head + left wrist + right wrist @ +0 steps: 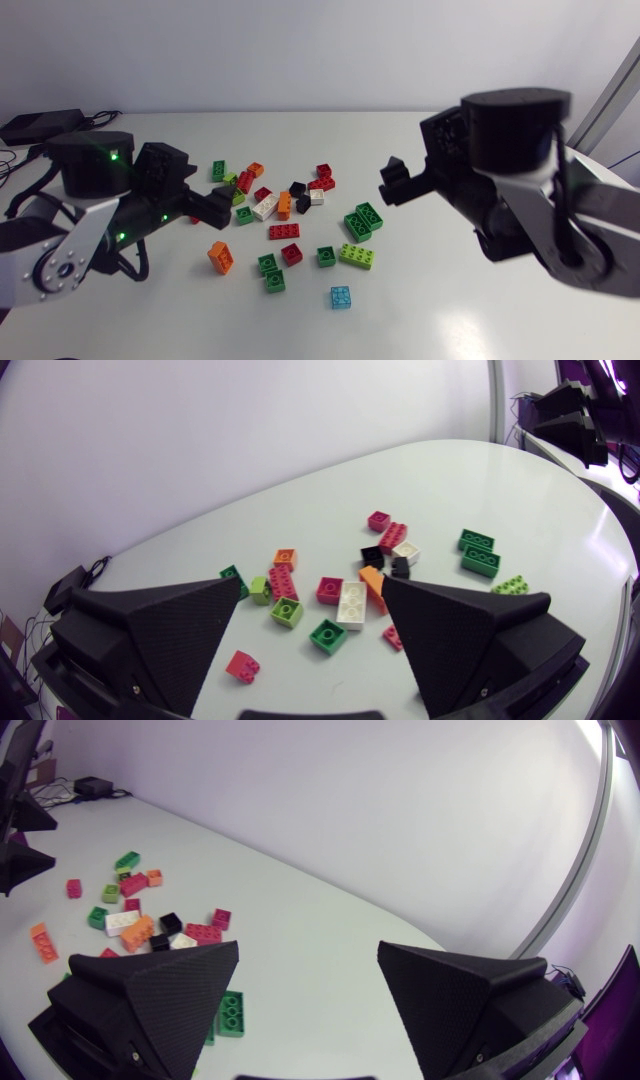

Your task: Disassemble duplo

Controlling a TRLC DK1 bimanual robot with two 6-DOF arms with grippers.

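Note:
Several loose duplo bricks lie scattered mid-table: an orange brick, a cyan brick, a lime brick, a dark green pair and a white brick touching an orange one. My left gripper hangs open at the pile's left edge. In the left wrist view the left gripper has a green brick and the white brick ahead between its fingers, untouched. My right gripper stands open above the table, right of the pile. The right gripper holds nothing, and a green brick lies by one finger.
A small red brick lies near the left gripper's finger. The white table is bare in front of and to the right of the pile. Cables and a black box sit at the far left corner.

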